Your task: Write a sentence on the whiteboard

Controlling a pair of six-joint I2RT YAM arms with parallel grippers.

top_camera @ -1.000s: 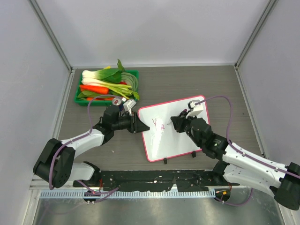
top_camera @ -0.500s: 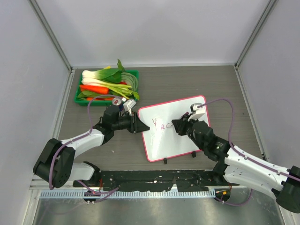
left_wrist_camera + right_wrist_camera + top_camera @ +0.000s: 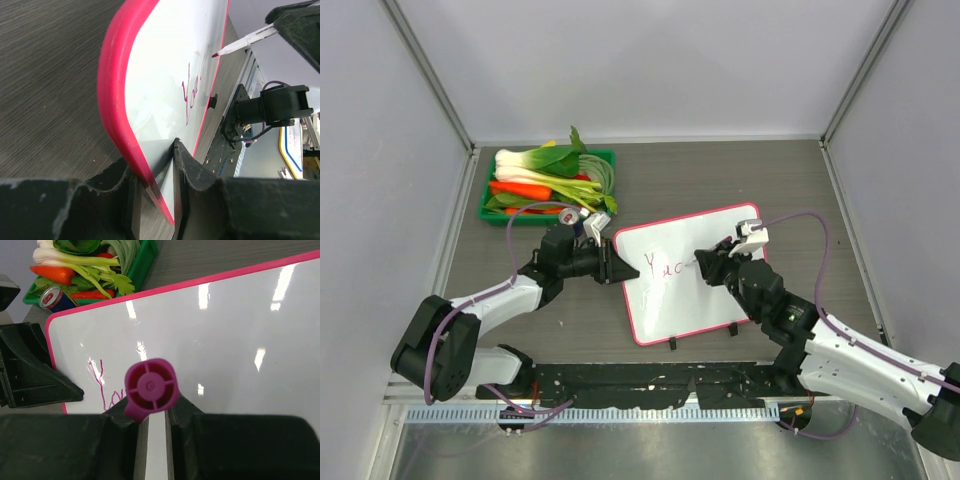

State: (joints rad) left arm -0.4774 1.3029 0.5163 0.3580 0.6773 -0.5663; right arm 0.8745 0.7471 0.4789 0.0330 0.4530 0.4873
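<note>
The whiteboard [image 3: 692,295] with its pink frame lies tilted on the table's middle. A short line of pink cursive, the sentence [image 3: 666,268], runs across its upper left part. My left gripper [image 3: 617,268] is shut on the board's left edge [image 3: 116,95], one finger on each face. My right gripper [image 3: 711,266] hovers over the board just right of the letters, shut on a marker with a purple end cap [image 3: 151,388]. The marker's red tip [image 3: 216,54] sits close above the white surface [image 3: 230,330], past the writing [image 3: 192,93].
A green tray [image 3: 607,158] of leeks, carrots and greens stands at the back left, with a small can [image 3: 53,299] by its near corner. Two black feet [image 3: 672,344] stick out from the board's near edge. Grey walls enclose the table.
My right gripper has travelled rightward along the board with the marker, and the pink line of letters has grown longer to the right. The left gripper has stayed clamped on the board's edge.
</note>
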